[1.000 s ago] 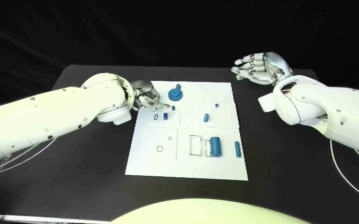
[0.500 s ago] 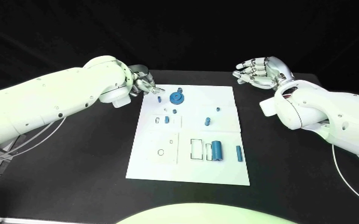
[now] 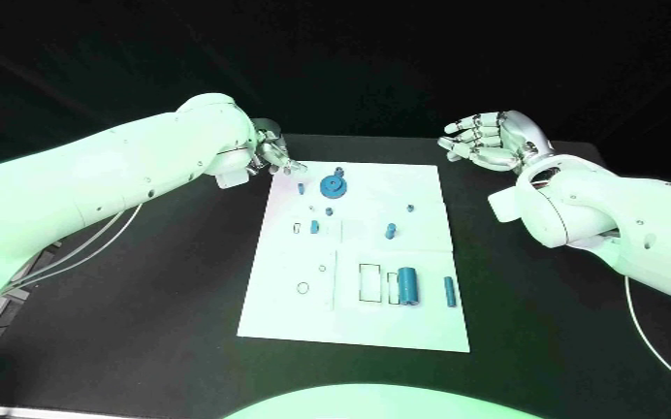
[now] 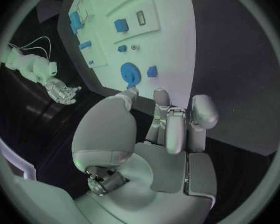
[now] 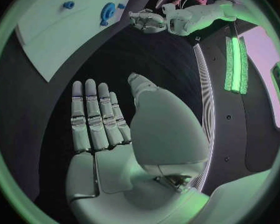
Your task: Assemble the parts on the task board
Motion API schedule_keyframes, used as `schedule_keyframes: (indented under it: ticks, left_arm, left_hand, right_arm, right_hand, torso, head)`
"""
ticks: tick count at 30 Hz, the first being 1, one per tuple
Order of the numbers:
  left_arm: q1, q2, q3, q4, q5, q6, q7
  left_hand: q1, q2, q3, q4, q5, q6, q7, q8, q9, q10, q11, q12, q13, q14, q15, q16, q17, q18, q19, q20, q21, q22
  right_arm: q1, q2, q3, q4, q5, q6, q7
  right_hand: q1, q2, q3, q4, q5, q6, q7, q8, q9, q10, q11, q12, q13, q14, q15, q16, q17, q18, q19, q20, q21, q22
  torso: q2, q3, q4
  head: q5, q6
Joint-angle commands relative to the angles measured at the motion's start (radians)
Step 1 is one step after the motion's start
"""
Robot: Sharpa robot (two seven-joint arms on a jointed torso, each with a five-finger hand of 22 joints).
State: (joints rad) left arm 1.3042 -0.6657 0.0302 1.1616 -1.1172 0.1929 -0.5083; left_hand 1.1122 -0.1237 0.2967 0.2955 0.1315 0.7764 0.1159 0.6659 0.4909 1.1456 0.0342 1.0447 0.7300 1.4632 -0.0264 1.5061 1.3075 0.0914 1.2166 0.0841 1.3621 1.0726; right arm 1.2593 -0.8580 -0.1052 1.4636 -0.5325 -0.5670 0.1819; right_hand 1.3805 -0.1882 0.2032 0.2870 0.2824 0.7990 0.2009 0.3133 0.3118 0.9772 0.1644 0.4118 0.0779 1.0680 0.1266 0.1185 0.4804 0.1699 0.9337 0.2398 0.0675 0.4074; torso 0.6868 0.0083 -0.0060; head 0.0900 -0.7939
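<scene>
The white task board (image 3: 287,307) lies in the middle of the black table. At its far end sit a blue round disc (image 3: 333,184) and a small blue piece (image 3: 301,187). More small blue parts (image 3: 390,232) lie mid-board, and a blue cylinder (image 3: 407,284) with a slim bar (image 3: 449,290) lies near the front right. My left hand (image 3: 270,155) hovers at the board's far left corner, holding nothing, fingers pointing toward the disc (image 4: 129,73). My right hand (image 3: 490,140) hangs beyond the far right corner, palm open, fingers straight (image 5: 93,117).
Bare black table surrounds the board on all sides. The left forearm (image 3: 126,181) reaches over the table's left part. Two small recesses (image 3: 367,283) and a ring mark (image 3: 303,288) show on the board's front half.
My left hand has drawn back from over the board's left part to its far left corner. The small blue piece beside the disc is now uncovered. The right hand has barely moved.
</scene>
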Motion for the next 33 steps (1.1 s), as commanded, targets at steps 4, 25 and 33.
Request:
schedule_keyframes:
  ticks: [4,25,33]
  left_arm:
    - [0.005,0.038,-0.011,-0.054,-0.005,0.072,0.016]
    - [-0.003,0.091,-0.035,-0.124,0.051,0.068,0.045]
    - [-0.006,0.093,-0.039,-0.129,0.051,0.077,0.045]
  left_hand:
    - [-0.019,-0.001,-0.010,0.000,-0.003,0.016,-0.003,0.003,-0.002,-0.001,0.004,0.007,0.002,0.059,0.005,-0.006,0.118,0.014,0.000,0.004,-0.005,-0.001]
    - [-0.045,0.010,-0.032,-0.001,-0.002,0.054,-0.020,0.030,0.013,0.020,-0.010,0.029,0.023,0.066,-0.007,0.004,0.135,0.010,0.017,-0.002,0.006,0.021]
    - [-0.036,0.014,-0.030,-0.002,0.000,0.059,-0.023,0.035,0.017,0.022,-0.013,0.031,0.025,0.067,-0.010,0.005,0.137,0.010,0.017,-0.004,0.006,0.022]
  right_arm:
    - [0.000,0.004,0.000,-0.003,-0.001,0.009,0.014]
    - [0.000,0.012,0.000,-0.012,0.000,0.010,0.012]
    - [0.000,0.014,0.000,-0.013,0.000,0.011,0.012]
  right_hand:
    - [0.000,0.012,-0.004,-0.003,0.004,0.006,0.032,-0.003,-0.002,0.006,0.003,-0.004,-0.002,-0.005,0.001,-0.007,-0.003,0.012,-0.008,0.003,-0.003,-0.003]
    - [0.001,0.012,-0.004,-0.003,0.004,0.006,0.032,-0.003,-0.002,0.006,0.003,-0.005,-0.003,-0.005,0.001,-0.007,-0.004,0.013,-0.008,0.003,-0.003,-0.005]
    - [0.001,0.012,-0.004,-0.003,0.004,0.006,0.032,-0.003,-0.002,0.006,0.003,-0.005,-0.003,-0.005,0.001,-0.007,-0.004,0.013,-0.008,0.003,-0.003,-0.005]
  torso:
    - [0.001,-0.0011,-0.0004]
    - [0.000,-0.0026,0.0000]
    - [-0.001,-0.0020,-0.0006]
  head:
    - [0.006,0.000]
    - [0.003,-0.003]
    - [0.002,-0.005]
